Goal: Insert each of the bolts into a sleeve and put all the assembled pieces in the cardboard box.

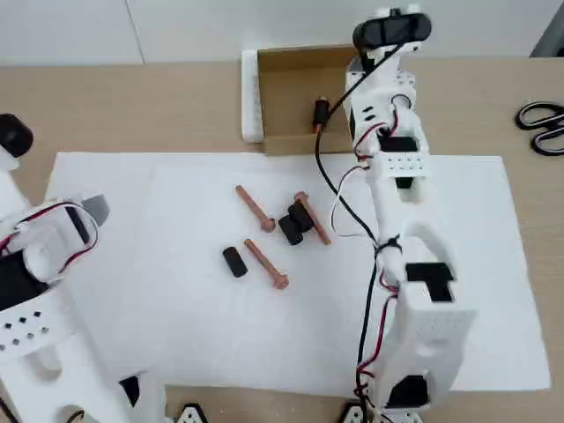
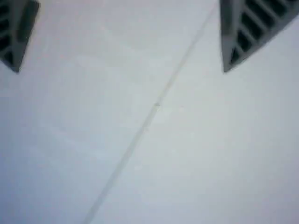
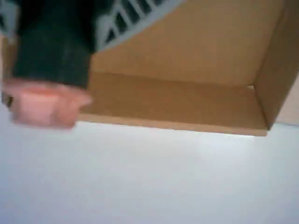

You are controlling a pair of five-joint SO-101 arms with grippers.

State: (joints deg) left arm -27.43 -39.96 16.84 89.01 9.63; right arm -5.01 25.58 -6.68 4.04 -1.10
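My right gripper [image 1: 329,113] is shut on an assembled piece [image 1: 322,112], a black sleeve [image 3: 51,51] with a copper bolt head [image 3: 44,105] sticking out. It hangs over the front edge of the cardboard box [image 1: 286,88], whose inner walls [image 3: 187,56] lie behind it. On the white sheet lie two bare copper bolts [image 1: 256,208] [image 1: 266,263], one loose black sleeve [image 1: 234,262], and a third bolt [image 1: 315,225] beside or inside two black sleeves [image 1: 296,222]. My left gripper [image 2: 121,46] is open, holding nothing, low over the sheet at the table's left.
A white sheet [image 1: 176,291] with a crease [image 2: 154,107] covers the middle of the wooden table. A white block [image 1: 252,95] stands against the box's left side. Scissors [image 1: 542,123] lie at the far right edge.
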